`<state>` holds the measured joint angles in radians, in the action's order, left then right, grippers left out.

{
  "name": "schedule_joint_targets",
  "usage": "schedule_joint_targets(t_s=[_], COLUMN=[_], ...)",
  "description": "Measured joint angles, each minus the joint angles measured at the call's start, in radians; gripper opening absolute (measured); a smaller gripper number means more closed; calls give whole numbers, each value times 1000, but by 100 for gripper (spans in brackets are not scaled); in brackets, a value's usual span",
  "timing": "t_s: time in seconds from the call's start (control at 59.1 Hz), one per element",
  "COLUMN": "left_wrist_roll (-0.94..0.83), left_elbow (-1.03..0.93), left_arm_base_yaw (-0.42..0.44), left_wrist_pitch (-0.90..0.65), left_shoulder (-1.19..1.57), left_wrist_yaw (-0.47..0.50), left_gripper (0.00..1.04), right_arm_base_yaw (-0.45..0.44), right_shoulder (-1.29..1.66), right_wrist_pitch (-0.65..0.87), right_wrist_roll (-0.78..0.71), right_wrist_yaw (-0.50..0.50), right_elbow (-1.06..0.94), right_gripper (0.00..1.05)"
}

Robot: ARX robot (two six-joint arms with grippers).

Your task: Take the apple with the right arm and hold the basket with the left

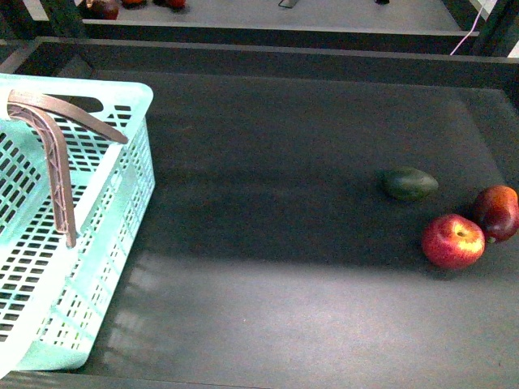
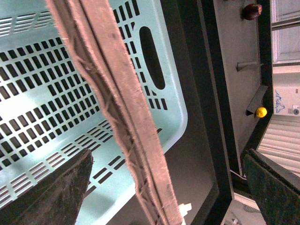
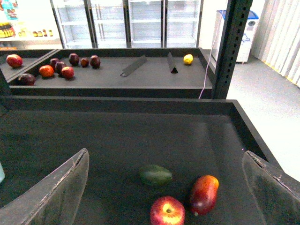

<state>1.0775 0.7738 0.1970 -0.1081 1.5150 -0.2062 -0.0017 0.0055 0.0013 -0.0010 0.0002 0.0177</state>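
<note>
Front view: apple (image 1: 452,241) on the right, basket (image 1: 122,93) far left, well apart; left wrist view: left gripper (image 2: 166,173) spread astride basket handles (image 2: 117,108), unclamped; right wrist view: right gripper (image 3: 166,168) released, apple centred ahead between its fingers.

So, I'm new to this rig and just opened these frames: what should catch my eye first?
The big pale turquoise basket fills the left side of the table in the front view, brown handles lying across its open top. At far right three fruits cluster: the bright red apple nearest the robot, a darker mango close beside it, a dark green fruit a little apart.
</note>
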Motion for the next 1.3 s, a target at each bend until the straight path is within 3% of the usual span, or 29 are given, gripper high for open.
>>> schedule_joint_targets(t_s=[0.643, 0.982, 1.083, 1.304], left_wrist_roll=[12, 20, 80, 78], left_elbow=[113, 122, 127, 111], left_arm_base_yaw=[-1, -41, -51, -61], left_wrist_pitch=[40, 74, 98, 167], left_shoulder=[222, 232, 214, 133], left_wrist_yaw=[124, 161, 163, 147], left_gripper=[98, 43, 22, 19], right_arm_base_yaw=[0, 0, 0, 0], right_shoulder=[0, 0, 0, 0], right_wrist_pitch=[0, 0, 0, 0], right_wrist_roll=[0, 0, 0, 0], right_wrist_yaw=[0, 0, 0, 0], right_elbow=[0, 0, 0, 0], right_gripper=[96, 96, 96, 96])
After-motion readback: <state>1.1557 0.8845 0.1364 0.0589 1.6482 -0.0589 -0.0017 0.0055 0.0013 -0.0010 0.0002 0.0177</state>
